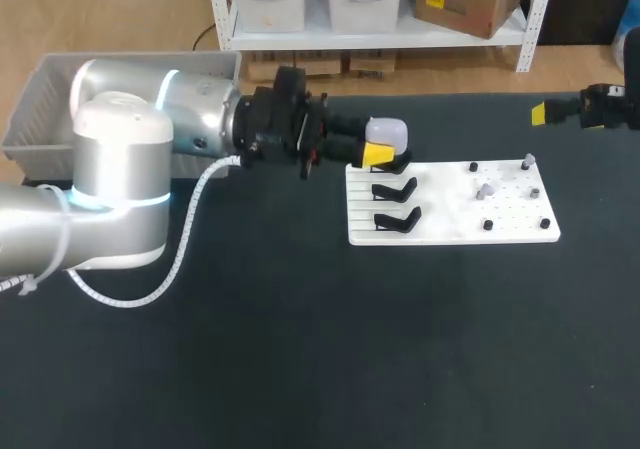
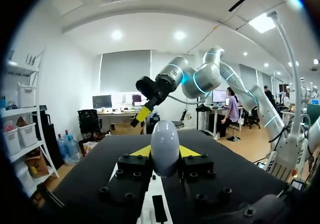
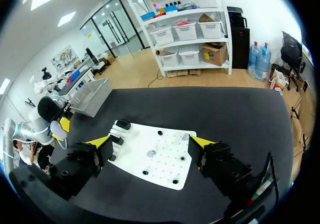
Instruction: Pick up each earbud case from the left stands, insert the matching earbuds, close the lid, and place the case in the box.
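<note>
Now earbud case (image 1: 387, 130) in left pincer (image 2: 165, 153)

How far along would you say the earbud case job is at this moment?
Early. Done: one white case is lifted off the stands, the left gripper shut on it. In hand: that case, held above the white board. Left: small grey earbuds sit on the board's pegs, the right gripper is open and empty, and the case must yet reach the grey box.

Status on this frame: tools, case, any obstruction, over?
Left tool shut on case at the board's left end. Right tool open, off past the board's right end. Box at far left, behind the left arm; nothing seen blocking.
</note>
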